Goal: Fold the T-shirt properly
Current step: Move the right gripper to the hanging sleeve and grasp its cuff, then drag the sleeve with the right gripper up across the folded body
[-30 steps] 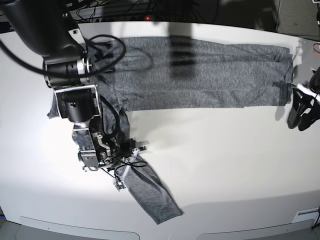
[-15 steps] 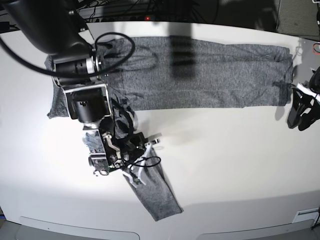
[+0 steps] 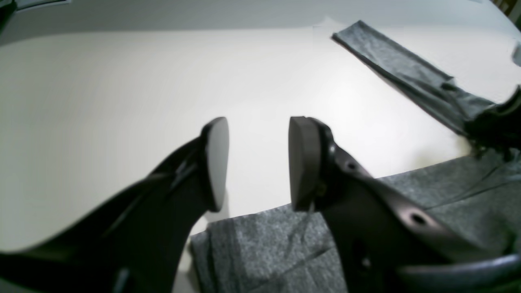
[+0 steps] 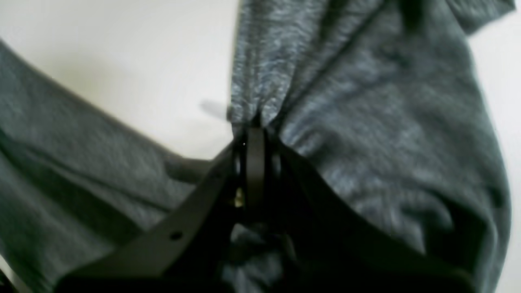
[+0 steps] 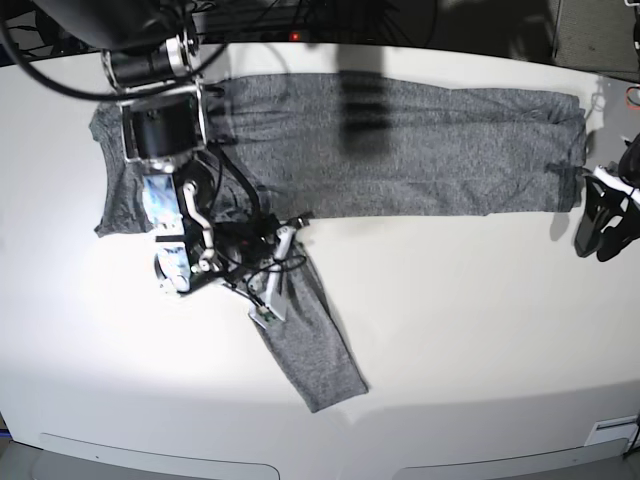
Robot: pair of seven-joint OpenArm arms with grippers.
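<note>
1. Table (image 5: 480, 330): white, fills base view; bare across the 3–6 o'clock half.

2. T-shirt (image 5: 420, 150): dark heathered grey, long-sleeved. Body lies flat as a wide band along table's 12 o'clock edge, running from approx 10 to 2 o'clock. One sleeve (image 5: 315, 345) trails off from body's lower edge toward 6 o'clock, cuff end flat on table. In right wrist view, cloth is bunched & wrinkled around the fingertips.

3. Right arm (image 5: 160, 130): black/silver, enters from 11 o'clock, reaches down over shirt's 9 o'clock end.

4. Right gripper (image 4: 254, 140): jaws pressed together, pinching a fold of T-shirt; fabric puckers at the nip. In base view it sits at top of the sleeve.

5. Left gripper (image 3: 256, 162): black, jaws spread w/ a clear gap, nothing between them. Hangs at shirt's 3 o'clock end, over its hem corner (image 3: 260, 252); no contact w/ cloth.
</note>
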